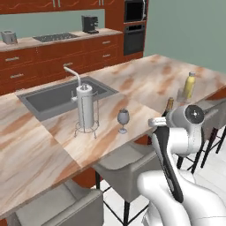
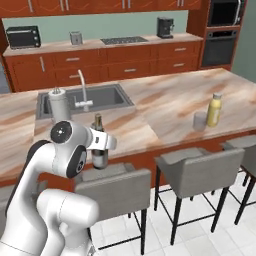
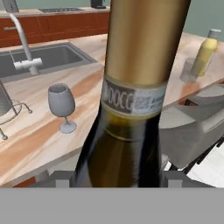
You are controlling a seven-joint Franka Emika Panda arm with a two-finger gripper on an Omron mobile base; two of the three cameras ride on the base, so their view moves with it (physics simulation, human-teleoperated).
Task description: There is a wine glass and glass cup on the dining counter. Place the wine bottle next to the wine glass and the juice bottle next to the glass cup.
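Note:
My gripper point(image 3: 117, 177) is shut on the wine bottle point(image 3: 131, 100), a dark bottle with a gold-brown neck and a pale label, gripped around the middle with a fingertip on each side. In the right base view the gripper point(image 2: 101, 144) holds the wine bottle point(image 2: 99, 145) upright at the front edge of the dining counter point(image 2: 165, 107). The wine glass point(image 3: 62, 107) stands on the counter left of the bottle and beyond it; it is also the wine glass point(image 1: 123, 120) near the edge. Far to the right, the yellow juice bottle point(image 2: 215, 110) stands beside the glass cup point(image 2: 200, 121).
A paper towel holder point(image 1: 85, 108) stands just left of the wine glass, with the dark sink point(image 1: 53, 99) and its faucet point(image 1: 73, 73) behind it. Grey stools point(image 2: 197, 167) line the counter's front edge below the arm. The back counter carries a toaster oven point(image 2: 23, 36) and a coffee machine point(image 2: 165, 26).

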